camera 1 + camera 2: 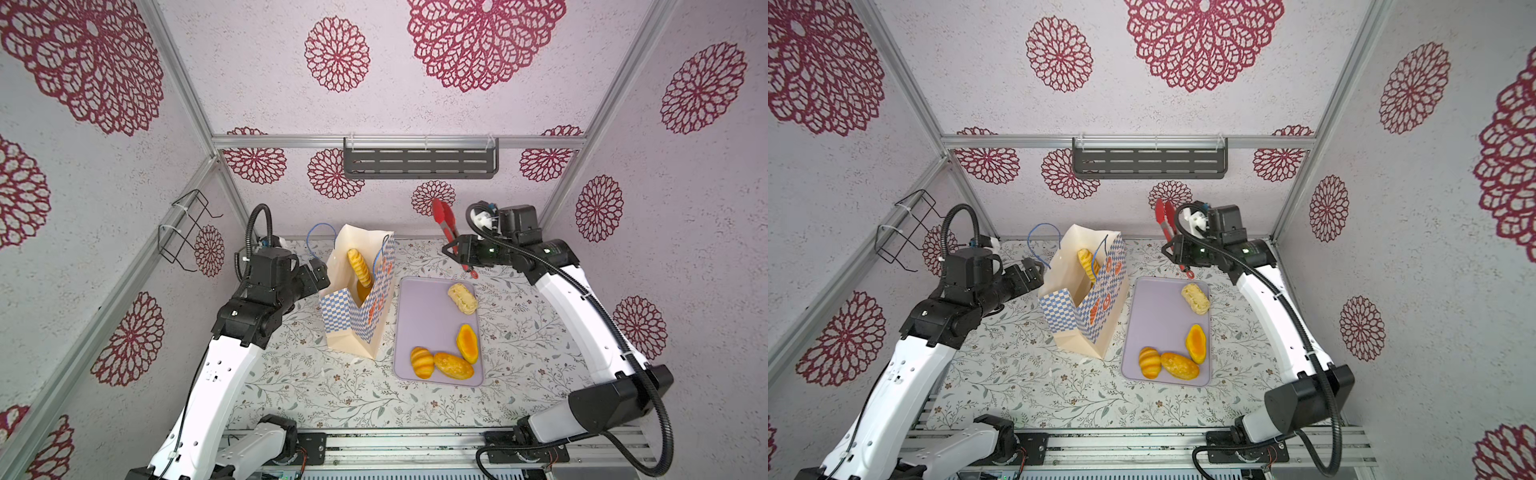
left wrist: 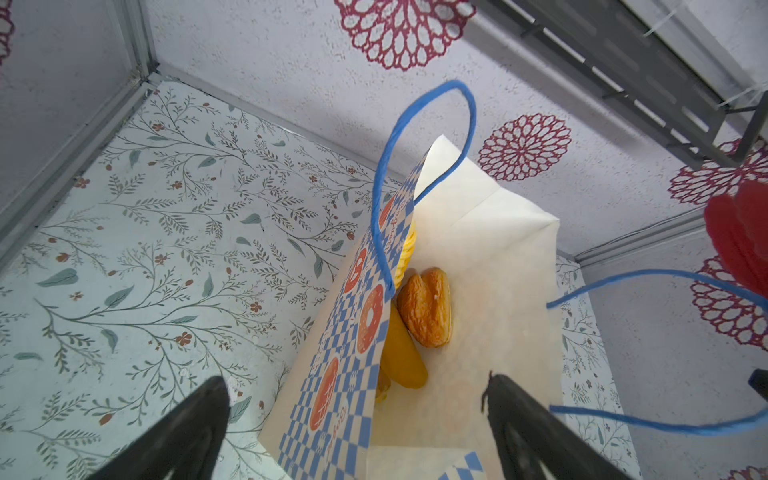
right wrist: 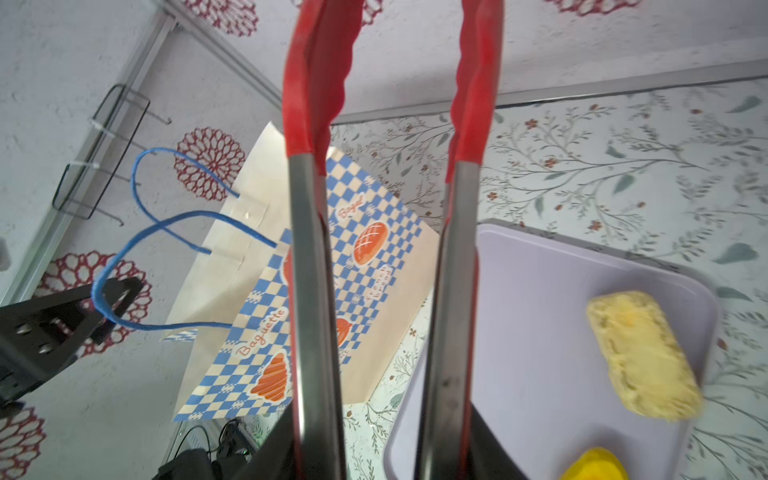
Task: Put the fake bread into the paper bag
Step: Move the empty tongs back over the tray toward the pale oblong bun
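My left gripper [image 1: 319, 272] gapes empty beside the bag [image 1: 353, 328], which holds some bread [image 1: 359, 266]. My right gripper [image 1: 461, 253] clamps empty tongs [image 1: 446, 226] beyond the tray [image 1: 424, 316]. I'm between loaves, I judge; next, the tongs go down onto the far pale loaf [image 1: 462, 298].

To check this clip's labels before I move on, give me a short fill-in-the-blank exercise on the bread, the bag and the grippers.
1. The lilac tray holds ____ pieces of fake bread.
2. The red-tipped tool clamped in the right gripper is a pair of ____.
3. The left gripper, beside the paper bag, has its jaws ____.
4. The bag's cord handles are ____ in colour.
Missing words: four; tongs; open; blue.
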You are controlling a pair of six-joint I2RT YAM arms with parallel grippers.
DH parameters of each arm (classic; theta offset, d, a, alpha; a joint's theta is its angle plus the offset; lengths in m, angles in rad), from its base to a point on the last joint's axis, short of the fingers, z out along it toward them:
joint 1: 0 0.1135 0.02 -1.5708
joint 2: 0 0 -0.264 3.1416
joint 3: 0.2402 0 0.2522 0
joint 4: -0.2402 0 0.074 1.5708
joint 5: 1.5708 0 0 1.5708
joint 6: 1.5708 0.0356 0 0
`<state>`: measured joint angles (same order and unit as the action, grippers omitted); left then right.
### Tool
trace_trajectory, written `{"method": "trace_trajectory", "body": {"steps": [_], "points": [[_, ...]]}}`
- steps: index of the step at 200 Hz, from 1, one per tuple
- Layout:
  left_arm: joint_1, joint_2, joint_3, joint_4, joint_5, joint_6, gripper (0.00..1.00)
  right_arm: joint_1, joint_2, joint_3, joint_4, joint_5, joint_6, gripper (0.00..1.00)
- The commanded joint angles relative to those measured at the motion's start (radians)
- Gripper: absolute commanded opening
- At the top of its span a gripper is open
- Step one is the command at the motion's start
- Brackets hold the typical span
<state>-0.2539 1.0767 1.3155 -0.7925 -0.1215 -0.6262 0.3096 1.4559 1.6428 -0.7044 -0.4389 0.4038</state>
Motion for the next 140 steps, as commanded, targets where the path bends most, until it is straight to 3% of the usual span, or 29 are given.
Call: {"method": "trace_trajectory", "body": {"steps": [1,80,140], "points": [[-0.035,-0.002,0.057,-0.070,-0.070,0.036,0.98,-0.043,-0.084,-0.095,0.045,0.001,0.023,0.45],[-0.345,0.185,0.338,-0.210,-0.323,0.086,0.97,-0.304,-0.232,-0.526,-0.037,0.041,-0.075,0.46],[-0.333,0.167,0.331,-0.192,-0.312,0.079,0.97,-0.320,-0.181,-0.565,-0.002,0.019,-0.075,0.49]]}}
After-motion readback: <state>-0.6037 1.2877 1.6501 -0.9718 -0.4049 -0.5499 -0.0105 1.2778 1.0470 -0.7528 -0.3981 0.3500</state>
